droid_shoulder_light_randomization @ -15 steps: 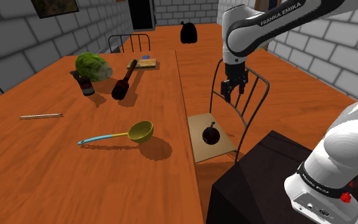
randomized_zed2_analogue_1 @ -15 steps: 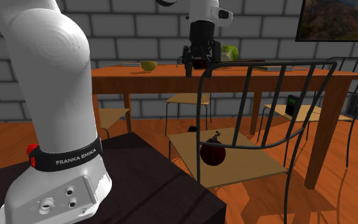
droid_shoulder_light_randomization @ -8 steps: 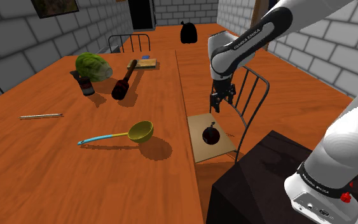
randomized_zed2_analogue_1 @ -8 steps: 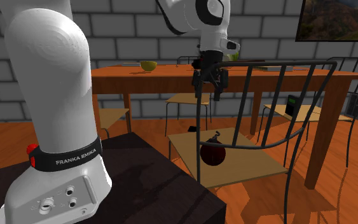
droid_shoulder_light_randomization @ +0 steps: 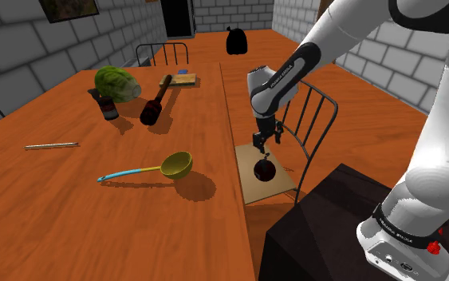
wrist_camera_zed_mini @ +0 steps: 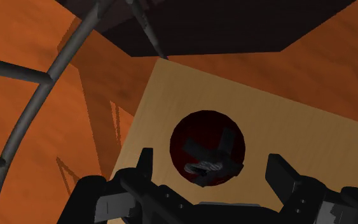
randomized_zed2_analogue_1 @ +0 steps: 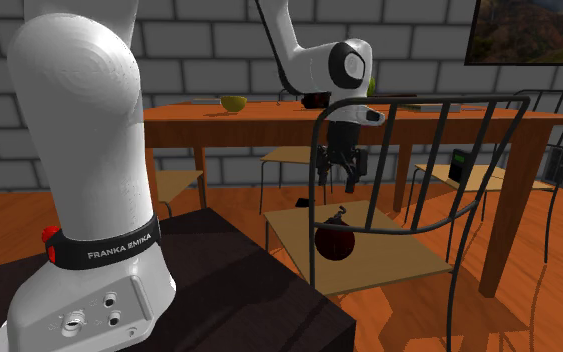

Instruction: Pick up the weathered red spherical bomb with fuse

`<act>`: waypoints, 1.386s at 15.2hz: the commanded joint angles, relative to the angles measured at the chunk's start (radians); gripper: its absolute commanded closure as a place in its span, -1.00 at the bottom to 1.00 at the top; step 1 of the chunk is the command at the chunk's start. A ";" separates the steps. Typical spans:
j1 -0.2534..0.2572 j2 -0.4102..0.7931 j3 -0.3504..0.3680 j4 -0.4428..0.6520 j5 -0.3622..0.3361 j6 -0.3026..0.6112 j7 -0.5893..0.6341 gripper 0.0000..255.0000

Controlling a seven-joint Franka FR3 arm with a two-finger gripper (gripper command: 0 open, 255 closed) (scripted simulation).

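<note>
A: Approach, I'd judge, since nothing is gripped yet. The gripper (droid_shoulder_light_randomization: pixel 261 144) hangs just above the dark red bomb (droid_shoulder_light_randomization: pixel 264 169), which rests on the pale chair seat (droid_shoulder_light_randomization: pixel 249 188), at three o'clock of the wooden table (droid_shoulder_light_randomization: pixel 71 199) in the shoulder view.

B: And the jaws?

A: Spread wide. In the wrist view the two black fingers (wrist_camera_zed_mini: pixel 144 168) stand apart on either side of the ball, neither touching it, with the fuse stub (wrist_camera_zed_mini: pixel 207 167) between them.

B: Where is the bomb from the gripper?

A: At six o'clock in the shoulder view, near but apart.

B: Next move?

A: Probably a straight lowering until the fingertips flank the sphere's widest part, then a close. The chair's metal backrest (wrist_camera_zed_mini: pixel 47 79) stands near, at about three o'clock of the gripper in the second exterior view, so the wrist needs care. A round ball could also roll if nudged off-centre.
</note>
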 commanded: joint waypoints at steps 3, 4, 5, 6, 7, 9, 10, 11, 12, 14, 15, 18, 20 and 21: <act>0.003 0.147 -0.011 0.082 -0.017 0.046 0.022 -1.00; 0.003 0.158 -0.012 0.083 -0.019 0.057 0.024 -1.00; 0.004 0.170 -0.013 0.085 -0.021 0.068 0.026 -1.00; 0.004 0.182 -0.014 0.086 -0.023 0.078 0.028 -1.00; 0.005 0.194 -0.015 0.088 -0.025 0.089 0.030 -1.00; 0.006 0.219 -0.017 0.091 -0.029 0.109 0.034 -1.00; 0.007 0.226 -0.018 0.092 -0.030 0.115 0.035 -1.00; 0.007 0.226 -0.018 0.093 -0.030 0.115 0.035 -1.00; 0.007 0.226 -0.018 0.093 -0.030 0.115 0.035 -1.00; 0.006 0.226 -0.018 0.093 -0.030 0.114 0.034 1.00; 0.006 0.226 -0.018 0.093 -0.030 0.114 0.034 1.00; 0.006 0.226 -0.018 0.093 -0.030 0.114 0.034 1.00; 0.006 0.226 -0.018 0.093 -0.029 0.114 0.034 1.00; 0.006 0.226 -0.018 0.093 -0.029 0.114 0.034 1.00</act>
